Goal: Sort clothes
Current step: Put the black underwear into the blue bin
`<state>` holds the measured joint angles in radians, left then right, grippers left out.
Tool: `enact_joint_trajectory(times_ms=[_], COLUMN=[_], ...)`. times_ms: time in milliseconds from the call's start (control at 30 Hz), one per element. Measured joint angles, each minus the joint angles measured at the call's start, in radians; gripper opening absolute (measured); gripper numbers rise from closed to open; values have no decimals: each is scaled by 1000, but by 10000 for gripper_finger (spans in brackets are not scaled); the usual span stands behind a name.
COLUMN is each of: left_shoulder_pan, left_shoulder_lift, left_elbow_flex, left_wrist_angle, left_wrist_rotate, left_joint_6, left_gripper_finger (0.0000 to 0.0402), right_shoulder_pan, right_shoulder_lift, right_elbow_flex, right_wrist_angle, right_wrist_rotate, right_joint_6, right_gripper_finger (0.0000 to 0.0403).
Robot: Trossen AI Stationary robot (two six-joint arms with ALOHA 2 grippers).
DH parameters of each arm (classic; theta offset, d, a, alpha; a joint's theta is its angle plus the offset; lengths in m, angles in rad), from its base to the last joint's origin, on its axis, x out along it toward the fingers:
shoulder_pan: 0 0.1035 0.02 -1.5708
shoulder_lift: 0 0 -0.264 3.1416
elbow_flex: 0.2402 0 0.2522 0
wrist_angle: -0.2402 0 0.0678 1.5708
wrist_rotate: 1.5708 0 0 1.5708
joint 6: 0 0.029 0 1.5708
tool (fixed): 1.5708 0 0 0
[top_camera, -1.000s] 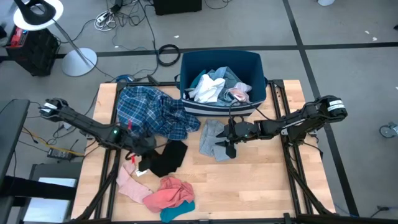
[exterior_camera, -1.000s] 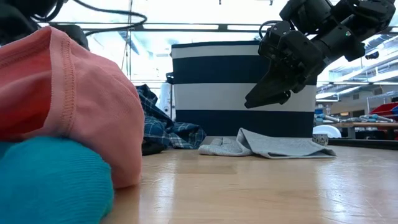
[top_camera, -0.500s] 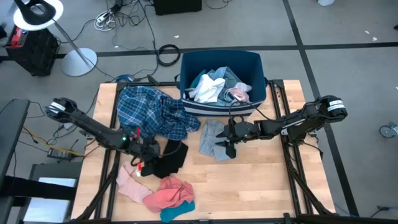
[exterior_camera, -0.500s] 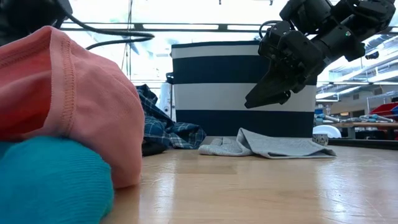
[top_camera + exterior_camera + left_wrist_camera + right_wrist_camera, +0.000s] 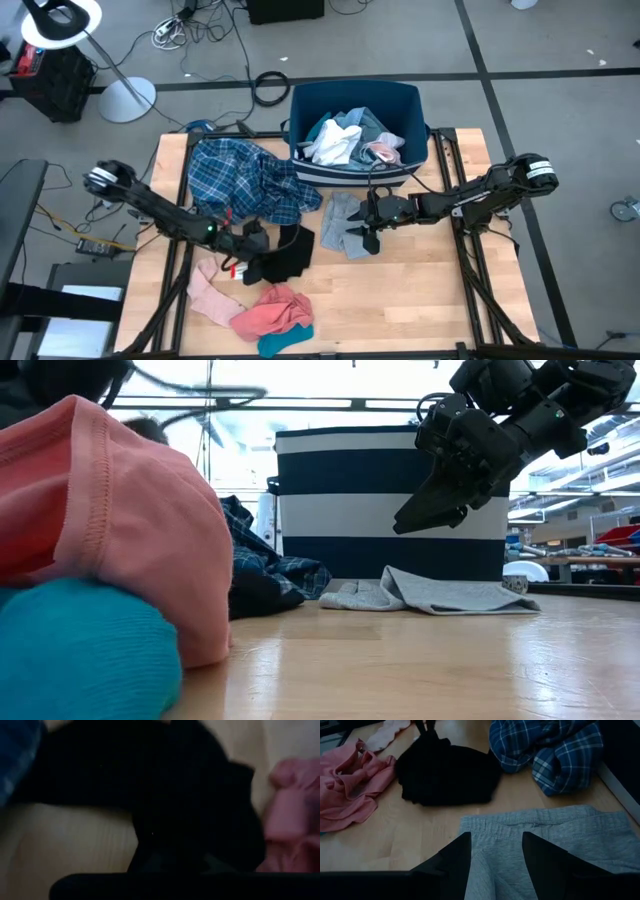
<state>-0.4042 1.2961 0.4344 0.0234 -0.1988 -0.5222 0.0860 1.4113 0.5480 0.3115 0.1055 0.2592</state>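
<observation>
Now black garment [image 5: 283, 255] bunched on table centre, my left gripper [image 5: 252, 244] clenched into its near edge; whether cloth is truly pinched, I can't confirm. Risk I see: thin fold slips free on lift, or snags plaid shirt [image 5: 243, 178] touching it just beyond. Pink piece [image 5: 272, 309] and teal sock [image 5: 285, 340] lie close on other side. Right gripper [image 5: 371, 228] hovers, fingers spread, over grey garment [image 5: 342, 222]. Bin [image 5: 355, 98] past that, already part-filled.
</observation>
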Motion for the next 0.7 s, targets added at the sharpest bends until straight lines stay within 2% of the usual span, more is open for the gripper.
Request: enact_joint_trajectory(times_ms=[267, 367, 700], left_shoulder_pan=[26, 44, 127], left_shoulder_lift=[-16, -23, -28], left_elbow_flex=[117, 176, 431], left_wrist_angle=[-6, -63, -171], left_wrist_rotate=[-22, -46, -151], left_joint_6=[150, 200, 428], left_gripper_finger=[1, 0, 0], right_shoulder_pan=[0, 0, 0], right_shoulder_lift=[0, 0, 0], right_elbow_flex=[0, 0, 0], right_wrist_angle=[1, 1, 1], right_wrist_rotate=[0, 0, 0], right_joint_6=[0, 0, 0], right_gripper_finger=[178, 178, 178])
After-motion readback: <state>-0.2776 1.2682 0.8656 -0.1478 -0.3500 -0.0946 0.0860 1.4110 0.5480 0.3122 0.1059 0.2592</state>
